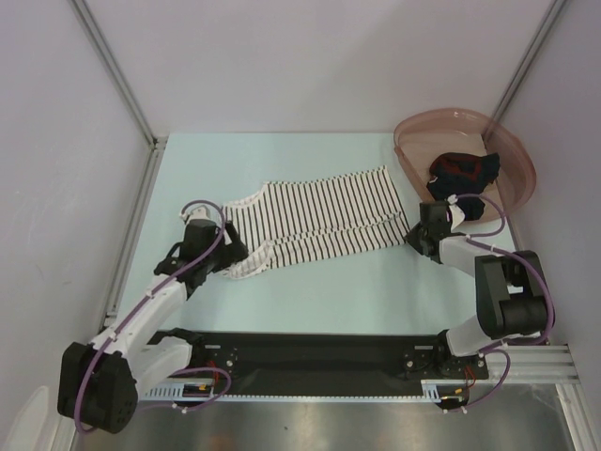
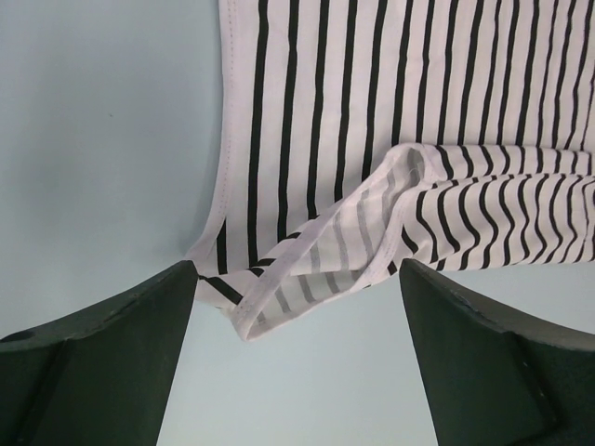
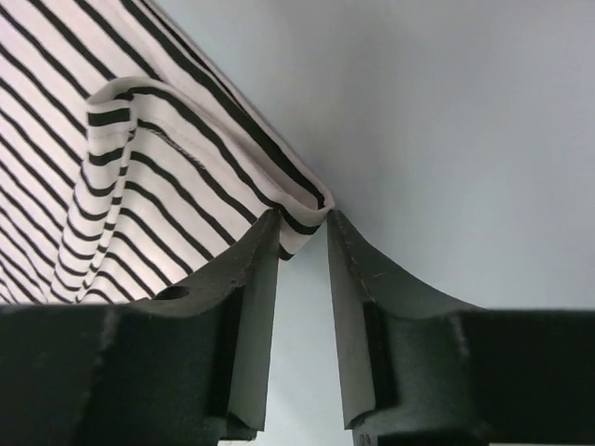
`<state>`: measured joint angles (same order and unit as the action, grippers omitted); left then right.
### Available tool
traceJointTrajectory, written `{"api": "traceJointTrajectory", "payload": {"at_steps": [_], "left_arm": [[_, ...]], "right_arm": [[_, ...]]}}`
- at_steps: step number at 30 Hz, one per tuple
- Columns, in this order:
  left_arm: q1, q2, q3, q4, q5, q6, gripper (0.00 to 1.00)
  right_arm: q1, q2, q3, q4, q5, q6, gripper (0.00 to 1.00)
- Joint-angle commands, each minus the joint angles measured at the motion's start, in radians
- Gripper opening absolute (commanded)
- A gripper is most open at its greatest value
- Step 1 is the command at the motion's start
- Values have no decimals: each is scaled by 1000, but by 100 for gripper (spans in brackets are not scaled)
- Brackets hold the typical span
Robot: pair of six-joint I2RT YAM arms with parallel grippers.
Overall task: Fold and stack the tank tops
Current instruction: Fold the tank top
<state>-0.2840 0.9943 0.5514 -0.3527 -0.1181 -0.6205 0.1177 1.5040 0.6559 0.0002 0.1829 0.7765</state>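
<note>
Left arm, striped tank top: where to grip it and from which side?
Grip the raised bound edge at the left end of the striped tank top. It lifts off the table as a loop, so a finger can probably slip under. Come in low from that end: the open left gripper faces it, fingers either side.

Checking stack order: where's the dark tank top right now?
Top view: the dark tank top sits bunched in the pink basin at the far right, just beyond the right hand.
</note>
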Motion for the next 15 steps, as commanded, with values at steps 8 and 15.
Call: {"api": "traceJointTrajectory", "payload": {"at_steps": [8, 15], "left_arm": [[88, -123, -18, -18, 26, -24, 97], [105, -137, -22, -29, 11, -44, 97]], "right_arm": [[16, 29, 31, -69, 86, 63, 0], [174, -118, -24, -350, 188, 257, 0]]}}
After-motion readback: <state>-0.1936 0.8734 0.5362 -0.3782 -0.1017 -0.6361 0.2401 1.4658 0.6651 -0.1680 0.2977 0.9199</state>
